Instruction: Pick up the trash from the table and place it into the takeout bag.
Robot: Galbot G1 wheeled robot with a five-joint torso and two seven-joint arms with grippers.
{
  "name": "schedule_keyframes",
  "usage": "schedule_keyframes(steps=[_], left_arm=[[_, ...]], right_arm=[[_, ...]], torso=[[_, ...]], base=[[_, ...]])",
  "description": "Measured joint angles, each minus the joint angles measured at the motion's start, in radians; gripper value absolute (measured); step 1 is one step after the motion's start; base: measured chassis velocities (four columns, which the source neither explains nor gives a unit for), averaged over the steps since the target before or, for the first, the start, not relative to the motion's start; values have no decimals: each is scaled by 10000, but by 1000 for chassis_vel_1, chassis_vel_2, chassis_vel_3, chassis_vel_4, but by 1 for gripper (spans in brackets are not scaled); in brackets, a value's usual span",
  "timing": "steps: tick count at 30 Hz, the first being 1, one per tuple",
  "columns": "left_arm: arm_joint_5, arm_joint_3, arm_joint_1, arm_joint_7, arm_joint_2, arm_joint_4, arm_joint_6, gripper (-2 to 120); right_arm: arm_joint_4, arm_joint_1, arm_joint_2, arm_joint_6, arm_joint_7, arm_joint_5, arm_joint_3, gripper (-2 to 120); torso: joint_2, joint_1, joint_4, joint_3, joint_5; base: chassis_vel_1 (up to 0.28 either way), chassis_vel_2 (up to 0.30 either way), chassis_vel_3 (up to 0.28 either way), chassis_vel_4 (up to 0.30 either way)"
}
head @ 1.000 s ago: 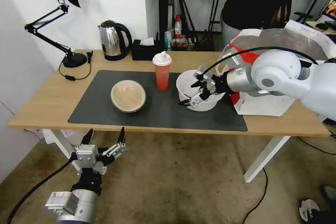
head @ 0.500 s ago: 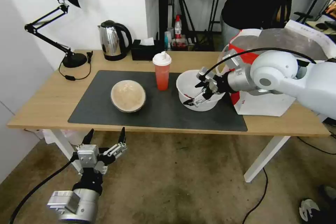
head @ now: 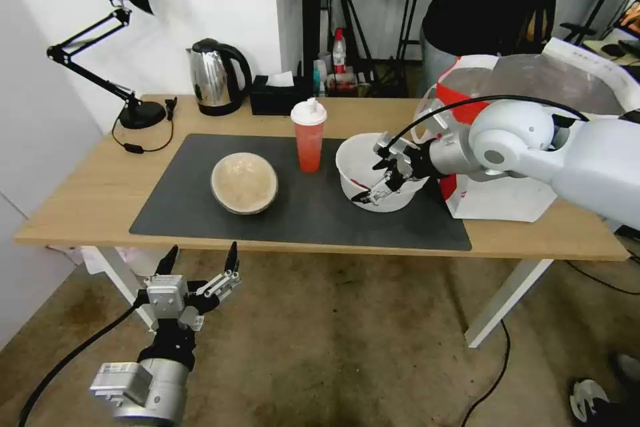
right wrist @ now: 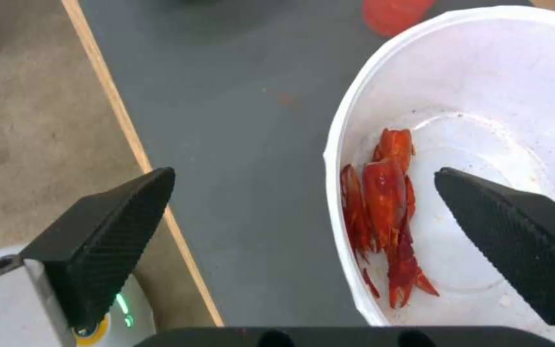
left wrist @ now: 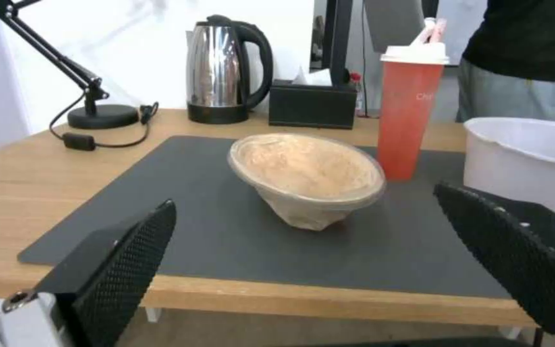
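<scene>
On the table [head: 87,187], a large white bowl [head: 360,160] sits at the right of the dark mat [head: 300,213]. My right gripper [head: 372,177] is open and straddles its near rim. In the right wrist view the right gripper [right wrist: 302,173] has one finger over the mat and one over the white bowl [right wrist: 483,96], which holds red shell scraps [right wrist: 387,202]. A red-orange cup [head: 309,137] with a white lid stands beside it, and a beige bowl [head: 244,182] lies tilted mid-mat. The white takeout bag [head: 500,200] stands open at the right. My left gripper [head: 199,260] is held open in front of the table's front edge.
A steel kettle [head: 215,77], a black tissue box [head: 275,97] and a black desk lamp [head: 130,47] line the back of the table. A person in dark clothes [head: 487,7] stands behind the bag. The left wrist view faces the beige bowl [left wrist: 303,173] and cup [left wrist: 409,106].
My right gripper has shifted slightly rightward, closer onto the white bowl's near rim, still open. The left arm and the table's things have not moved.
</scene>
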Motion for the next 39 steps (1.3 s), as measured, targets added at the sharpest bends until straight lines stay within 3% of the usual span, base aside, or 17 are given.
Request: schedule_keyframes(steps=[28, 39], left_arm=[[-29, -47, -50, -15, -105, 64, 4, 100], [-122, -85, -39, -28, -98, -2, 7, 100]], right_arm=[[-508, -575, 250, 1, -125, -328, 15, 98], [-977, -748, 489, 1, -12, -359, 15, 57]], torso=[[0, 0, 0, 0, 0], [0, 0, 0, 0, 0]], base=[[0, 0, 0, 0], [0, 0, 0, 0]])
